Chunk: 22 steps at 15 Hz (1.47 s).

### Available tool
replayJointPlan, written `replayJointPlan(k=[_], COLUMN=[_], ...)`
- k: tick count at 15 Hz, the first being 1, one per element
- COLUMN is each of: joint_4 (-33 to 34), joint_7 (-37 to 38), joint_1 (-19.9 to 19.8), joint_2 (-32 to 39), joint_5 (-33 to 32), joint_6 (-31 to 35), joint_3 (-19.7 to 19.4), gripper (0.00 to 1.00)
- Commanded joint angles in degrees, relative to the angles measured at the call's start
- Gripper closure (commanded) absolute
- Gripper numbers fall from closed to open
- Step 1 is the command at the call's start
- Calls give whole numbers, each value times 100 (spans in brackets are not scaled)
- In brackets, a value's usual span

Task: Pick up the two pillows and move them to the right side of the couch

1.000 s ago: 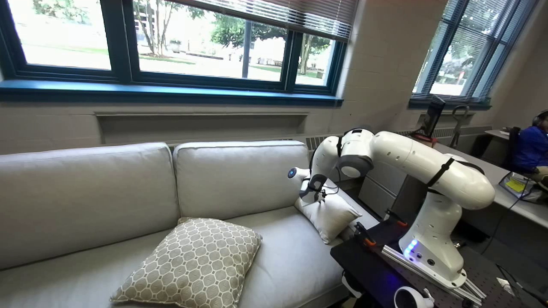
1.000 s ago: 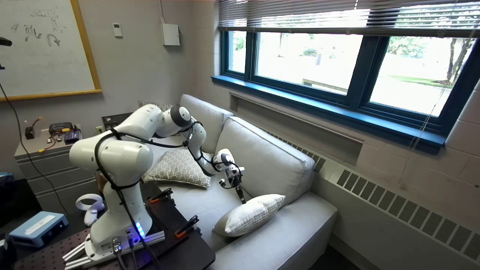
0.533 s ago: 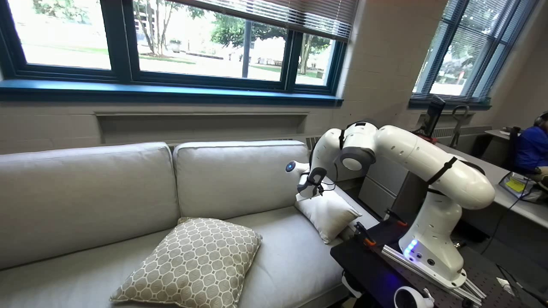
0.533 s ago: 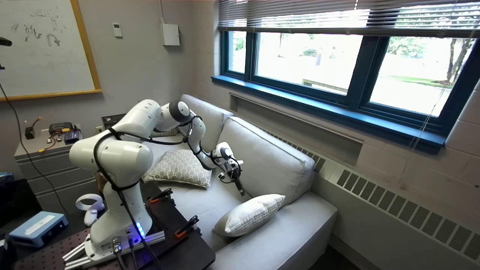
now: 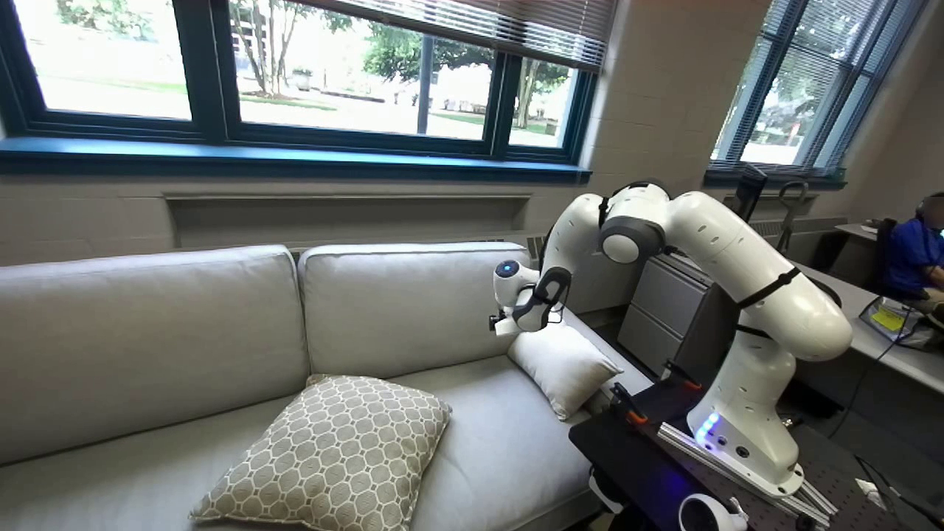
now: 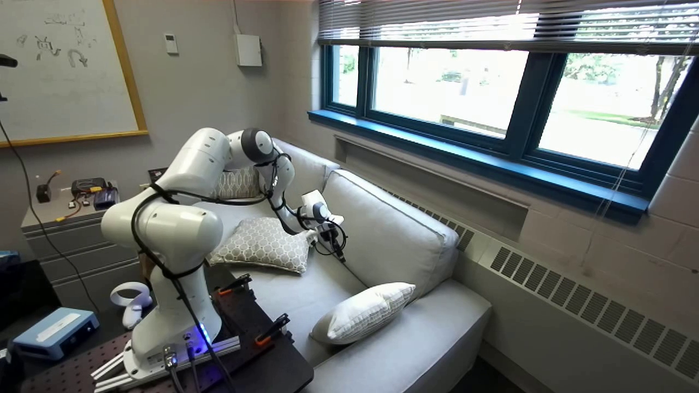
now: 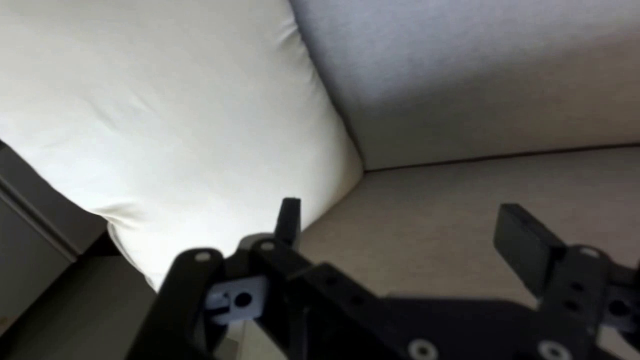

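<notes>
The large tan lattice pillow (image 5: pixel 339 453) lies on the middle of the couch (image 5: pixel 487 442), and in an exterior view this tan pillow (image 6: pixel 262 245) shows partly behind the arm. At the armrest end of the couch (image 6: pixel 431 338) the cream-white pillow (image 6: pixel 366 314) leans, apart from the gripper. That same white pillow (image 7: pixel 190 120) fills the upper left of the wrist view. My gripper (image 7: pixel 405 227) is open, its fingers wide apart with only couch seat behind the gap. From outside, the gripper (image 6: pixel 339 255) hangs above the seat near a back cushion; an exterior view hides its fingertips.
A dark table (image 6: pixel 273 355) with orange-and-black clamps (image 6: pixel 272 329) carries the robot base beside the couch. Behind the couch runs a wall heater (image 6: pixel 579 300). Another patterned cushion (image 6: pixel 237 184) sits at the couch's far end.
The arm has risen and drawn back. The fingers, earlier at the white pillow's upper edge, now hang higher and clear of it. Neither pillow has visibly moved.
</notes>
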Motion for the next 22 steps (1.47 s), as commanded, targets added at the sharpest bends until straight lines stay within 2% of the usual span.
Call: replayJointPlan(k=[1,4,6,9,10,11,15,17,19,21,22], joint_4=[-574,-707,-729,-638,-595,-576,-447,-407,-342,-265,-332], joint_7=[-716,-1515,-2220,-3330,-2963,-3090,-2918,-3071,-3307,-3484,-4198], joint_1=[-317,-729,-1188,-2167,-2589,-2953,-4491,-5294,-6006,-6461,-6378], joint_2=[-552,-677,-760,-805,-784,-734,-170,314,870,1355,1320], joint_5=[-6,316,579,839,102,-99,-1507,-1950,-2013,-1827,-708], joint_6=[1113,2159,2723,3217,3294,3329,3080,2708,2107,1477,1338], joint_3=[350,761,1296,2569,2972,3440,5233,6121,6883,7311,7263], gripper=[0,0,0,0,0,0,0,0,0,0,0])
